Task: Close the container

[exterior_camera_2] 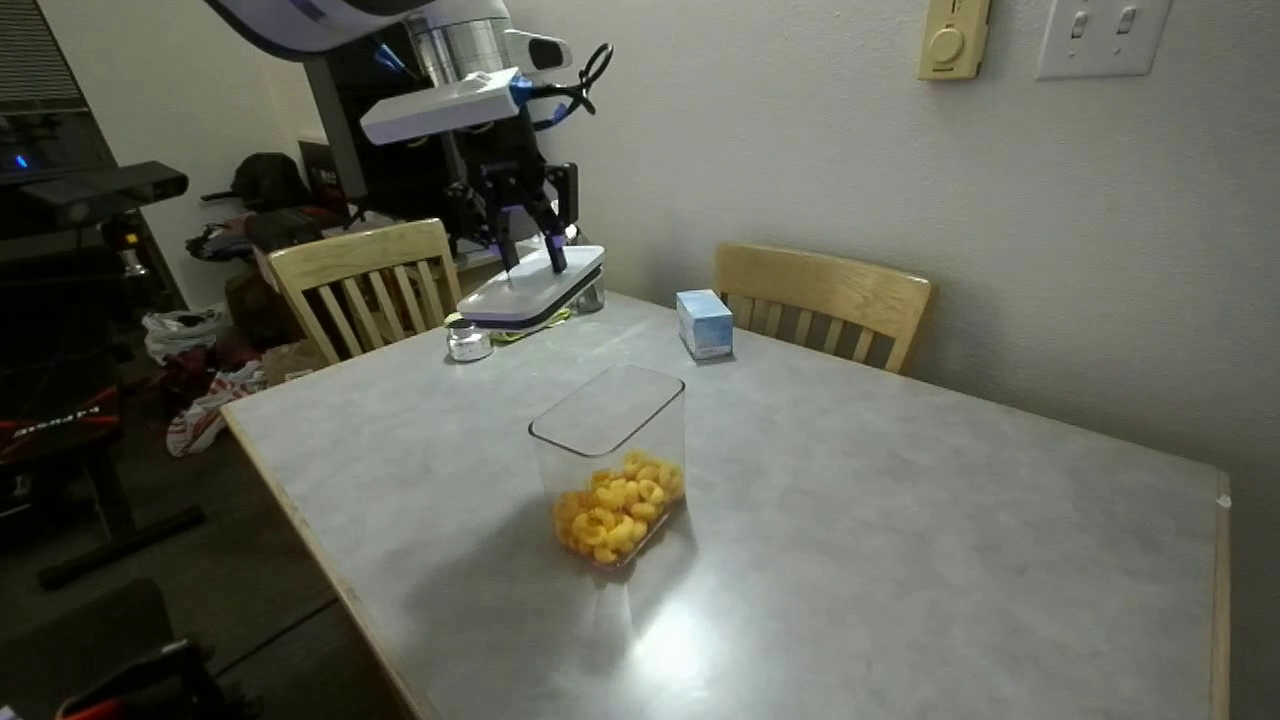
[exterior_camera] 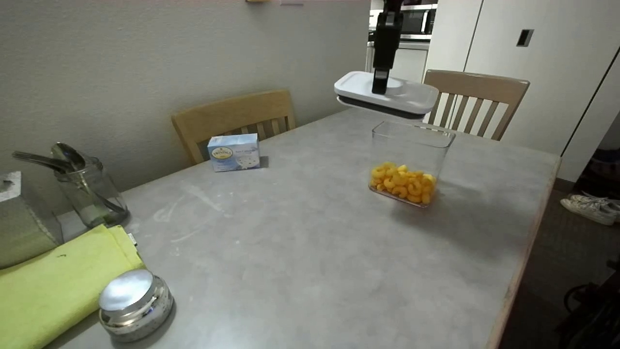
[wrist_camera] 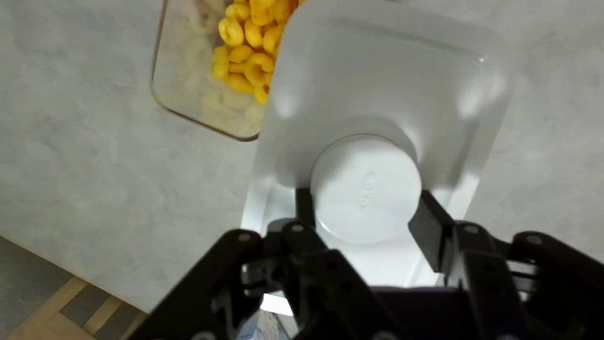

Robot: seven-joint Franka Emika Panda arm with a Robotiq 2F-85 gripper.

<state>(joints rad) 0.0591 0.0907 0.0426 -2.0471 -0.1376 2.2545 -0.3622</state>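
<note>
The container (exterior_camera: 411,151) is a clear plastic box standing upright and uncovered on the table, with yellow-orange food pieces (exterior_camera: 402,183) in its lower part. It also shows in an exterior view (exterior_camera_2: 570,462) and in the wrist view (wrist_camera: 196,115). My gripper (exterior_camera: 380,88) is shut on the round centre button of the white lid (exterior_camera: 409,97). The gripper (exterior_camera_2: 532,268) holds the lid (exterior_camera_2: 500,298) in the air, a little tilted, apart from the container. In the wrist view, the fingers (wrist_camera: 365,203) flank the button, and the lid (wrist_camera: 377,71) hides part of the container.
A blue tea box (exterior_camera: 235,152) stands near the wall-side chair (exterior_camera: 237,111). A round metal tin (exterior_camera: 135,305), a yellow cloth (exterior_camera: 68,281), a glass jar with cutlery (exterior_camera: 92,194) and a grey box (exterior_camera: 24,223) stand at one end of the table (exterior_camera: 290,252).
</note>
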